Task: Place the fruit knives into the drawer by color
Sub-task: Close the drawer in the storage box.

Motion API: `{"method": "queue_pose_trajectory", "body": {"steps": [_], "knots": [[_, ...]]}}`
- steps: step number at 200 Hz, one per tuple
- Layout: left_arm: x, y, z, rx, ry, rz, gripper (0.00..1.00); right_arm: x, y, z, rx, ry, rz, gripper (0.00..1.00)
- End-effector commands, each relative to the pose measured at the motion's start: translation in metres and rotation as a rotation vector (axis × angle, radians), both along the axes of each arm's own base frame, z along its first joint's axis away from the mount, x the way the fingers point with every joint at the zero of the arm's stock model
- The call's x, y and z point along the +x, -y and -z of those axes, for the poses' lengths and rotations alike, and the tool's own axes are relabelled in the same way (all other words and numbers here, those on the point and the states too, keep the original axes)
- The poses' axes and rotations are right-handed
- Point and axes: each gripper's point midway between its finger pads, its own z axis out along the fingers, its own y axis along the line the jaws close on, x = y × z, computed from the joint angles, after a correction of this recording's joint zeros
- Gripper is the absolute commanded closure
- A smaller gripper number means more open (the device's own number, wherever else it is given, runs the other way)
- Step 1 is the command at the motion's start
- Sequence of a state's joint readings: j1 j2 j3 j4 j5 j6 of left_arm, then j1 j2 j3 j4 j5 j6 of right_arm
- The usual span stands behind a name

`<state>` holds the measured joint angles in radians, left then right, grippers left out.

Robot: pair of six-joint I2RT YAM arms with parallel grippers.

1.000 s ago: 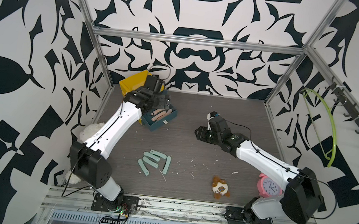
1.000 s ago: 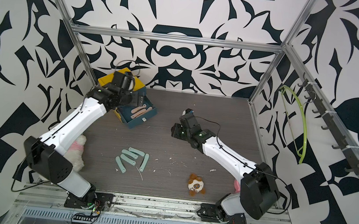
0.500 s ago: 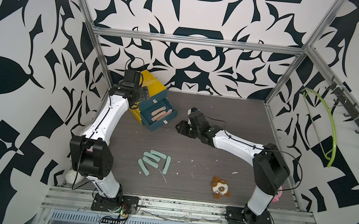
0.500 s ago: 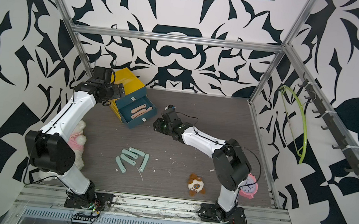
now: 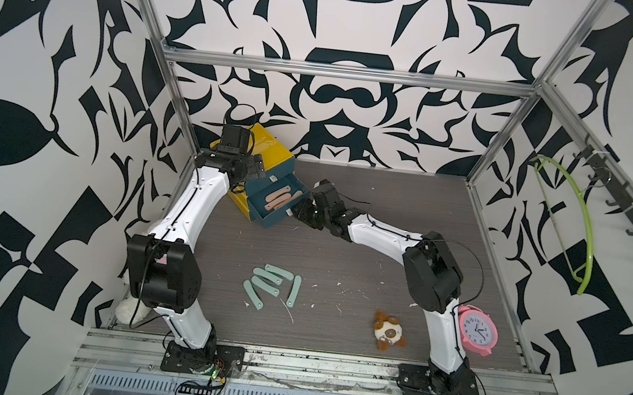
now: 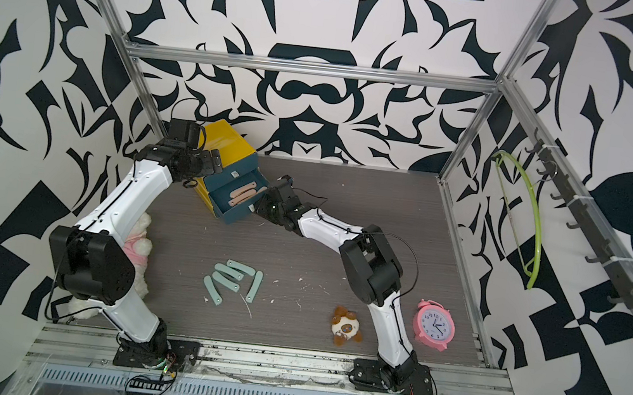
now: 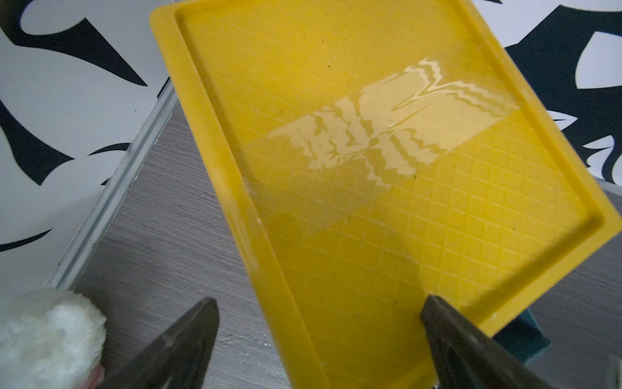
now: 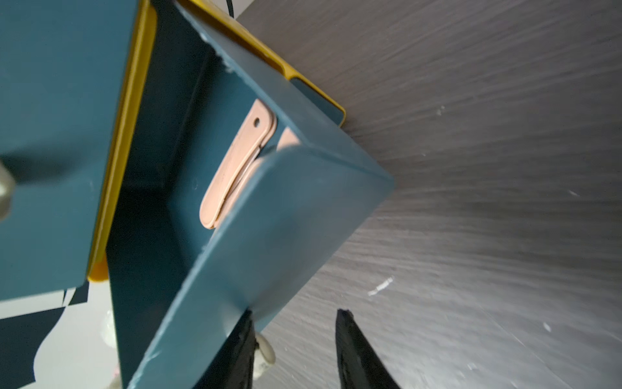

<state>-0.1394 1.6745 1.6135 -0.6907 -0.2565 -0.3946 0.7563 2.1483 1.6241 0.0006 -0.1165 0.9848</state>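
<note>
While a few pink knives (image 5: 280, 198) already lie in the one open drawer (image 5: 269, 220) of the cabinet (image 5: 271, 149), your sorting is only partly done. Five mint knives (image 5: 277, 271) lie in a loose cluster on the table (image 5: 387, 198), well in front of the cabinet. You see no olive knives anywhere, and you cannot tell whether they sit behind the cabinet's closed drawer fronts. Your right gripper (image 8: 295, 311) is at the open drawer's front, jaws partly apart and holding nothing, with the small knob (image 8: 266, 350) just inside one finger (image 8: 235, 353). I judge you are set either to take that knob or to push the drawer into the cabinet. Your left gripper (image 7: 319, 299) hovers over the cabinet's yellow top, jaws wide and empty, placed as if to steady it. What is left, as far as you can see, is to shut the pink drawer, open another in the cabinet, and carry the five mint knives across to it. Watch that the cabinet, which stands askew, does not slide as the drawer goes in.
</note>
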Motion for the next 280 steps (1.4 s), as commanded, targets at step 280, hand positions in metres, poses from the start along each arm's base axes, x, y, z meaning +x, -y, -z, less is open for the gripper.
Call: {"method": "queue_pose_trajectory", "body": {"steps": [280], "knots": [[-0.016, 0.011, 0.045, -0.066, -0.111, 0.059, 0.01, 0.024, -0.069, -0.020, 0.426, 0.029, 0.034, 0.59]]}}
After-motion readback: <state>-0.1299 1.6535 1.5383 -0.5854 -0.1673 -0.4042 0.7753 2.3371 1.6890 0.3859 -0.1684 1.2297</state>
